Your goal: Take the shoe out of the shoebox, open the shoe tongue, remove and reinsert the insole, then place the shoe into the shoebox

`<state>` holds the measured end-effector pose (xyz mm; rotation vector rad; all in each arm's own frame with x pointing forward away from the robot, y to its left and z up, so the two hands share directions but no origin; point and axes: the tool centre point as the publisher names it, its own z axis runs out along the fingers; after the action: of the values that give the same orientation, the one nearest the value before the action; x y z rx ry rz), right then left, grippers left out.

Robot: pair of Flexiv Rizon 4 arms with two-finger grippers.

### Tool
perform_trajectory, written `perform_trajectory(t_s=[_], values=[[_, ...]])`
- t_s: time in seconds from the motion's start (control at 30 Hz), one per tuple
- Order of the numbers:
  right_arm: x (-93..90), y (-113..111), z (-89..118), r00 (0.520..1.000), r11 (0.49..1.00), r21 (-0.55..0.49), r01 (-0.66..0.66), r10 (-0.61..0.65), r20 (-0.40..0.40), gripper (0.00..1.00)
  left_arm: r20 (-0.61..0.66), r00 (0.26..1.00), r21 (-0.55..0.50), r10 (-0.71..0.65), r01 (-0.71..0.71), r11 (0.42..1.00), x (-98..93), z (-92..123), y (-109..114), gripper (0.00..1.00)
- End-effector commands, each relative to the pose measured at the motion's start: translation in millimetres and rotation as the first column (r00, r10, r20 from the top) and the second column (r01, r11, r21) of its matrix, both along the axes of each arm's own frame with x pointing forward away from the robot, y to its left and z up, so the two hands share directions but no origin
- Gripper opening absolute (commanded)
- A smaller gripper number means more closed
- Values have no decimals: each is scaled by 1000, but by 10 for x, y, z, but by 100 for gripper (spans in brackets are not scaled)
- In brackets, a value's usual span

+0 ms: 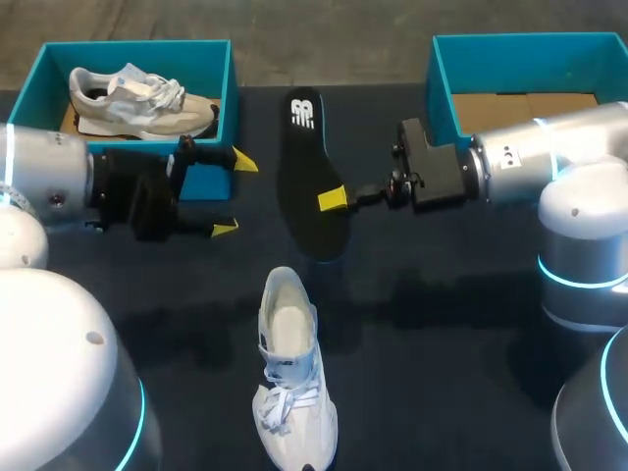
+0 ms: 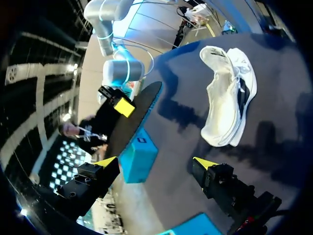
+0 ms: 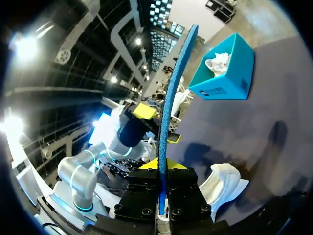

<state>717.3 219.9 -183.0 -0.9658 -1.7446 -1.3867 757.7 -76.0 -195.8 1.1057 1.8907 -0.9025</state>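
Looks like we're mid-swap: insole's out, going back in is next. The white shoe [image 1: 289, 383] lies on the dark table [image 1: 442, 392], its opening facing up and nothing touching it. The black insole [image 1: 306, 167] sits beyond its heel end, between the two boxes, with the right gripper [image 1: 334, 199] clamped on its side. The left gripper [image 1: 234, 194] hangs just beside its box with fingers spread, holding nothing.

My guess for the next move: swing the insole round to line up with the shoe's opening and feed it in end first. The free gripper probably needs to steady the shoe.

Boxes: the left shoebox [image 1: 137, 47] holds a second shoe [image 1: 137, 98] on its side. The right shoebox [image 1: 442, 88] shows only bare cardboard floor, though the arm hides part of it.
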Motion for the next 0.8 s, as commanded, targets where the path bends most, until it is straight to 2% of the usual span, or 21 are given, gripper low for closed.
perform_trajectory(t_s=[0.03, 0.23, 0.3, 0.33, 0.8], values=[[-30, 1, -69, 1000, 1000, -18, 6, -5, 21, 0, -95, 995, 141, 6, 8, 990, -57, -5, 92, 100], [-91, -27, -218, 996, 1000, -2, 16, -16, 86, 0, -167, 986, 144, -9, 34, 989, -130, -95, 277, 100], [-105, -17, -308, 997, 998, -48, 46, -43, 67, 0, -183, 983, 154, -15, 43, 987, -137, -124, 324, 100], [-118, -14, -365, 998, 999, -36, 39, -37, 49, 0, -183, 983, 154, -15, 43, 987, -137, -124, 324, 100], [-118, -14, -365, 998, 999, -36, 39, -37, 49, 0, -183, 983, 154, -15, 43, 987, -137, -124, 324, 100]])
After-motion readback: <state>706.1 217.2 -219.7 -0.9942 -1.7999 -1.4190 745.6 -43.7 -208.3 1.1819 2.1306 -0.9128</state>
